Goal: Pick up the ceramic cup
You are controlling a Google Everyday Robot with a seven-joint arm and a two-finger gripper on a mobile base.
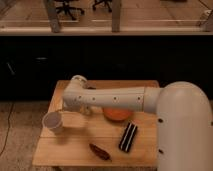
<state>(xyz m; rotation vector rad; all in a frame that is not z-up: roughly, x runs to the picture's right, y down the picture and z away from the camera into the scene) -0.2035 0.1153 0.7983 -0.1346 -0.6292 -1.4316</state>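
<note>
The ceramic cup point(52, 121) is small, white and tapered. It stands upright near the left edge of the wooden table point(75, 150). My white arm reaches across the table from the right. Its gripper point(70, 106) hangs from the wrist just above and to the right of the cup, close to its rim. The gripper holds nothing that I can see.
A shallow orange bowl point(117, 115) sits mid-table, partly behind my arm. A black striped bar-shaped object point(128, 136) and a brown oblong item point(100, 151) lie near the front edge. A dark counter with glass panels runs behind the table.
</note>
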